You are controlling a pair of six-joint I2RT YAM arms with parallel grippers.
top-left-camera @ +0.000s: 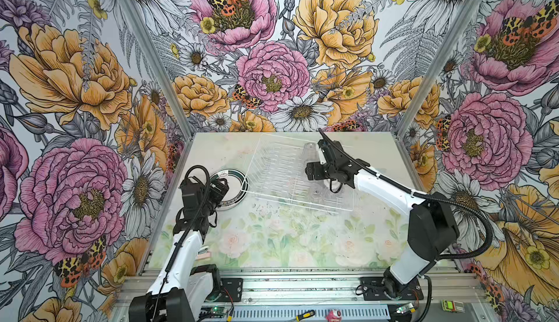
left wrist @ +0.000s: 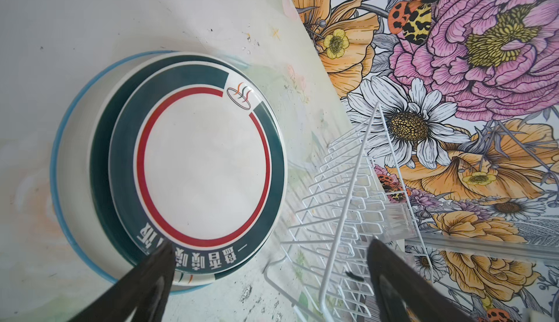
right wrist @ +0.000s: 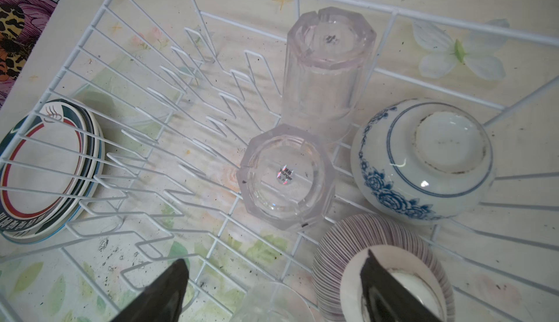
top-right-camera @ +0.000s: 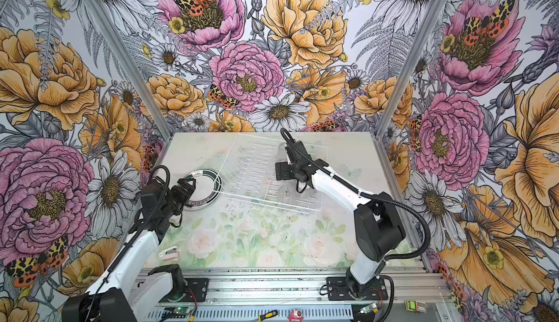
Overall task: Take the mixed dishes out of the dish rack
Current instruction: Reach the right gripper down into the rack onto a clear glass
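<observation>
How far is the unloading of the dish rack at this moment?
Done: the plates lie stacked on the table beside the dish rack. In hand: nothing; left tool and right tool are open, the right one above the rack. Left inside, at least: two tumblers, a blue-flowered bowl, a striped bowl.

The left arm [top-left-camera: 184,245] was angled forward from its base, the left gripper [left wrist: 270,245] pointing more forward than down with jaws spread wide. The right arm [top-left-camera: 381,186] stretched farther out, wrist bent downward, the right gripper [right wrist: 273,258] likewise gaping.
</observation>
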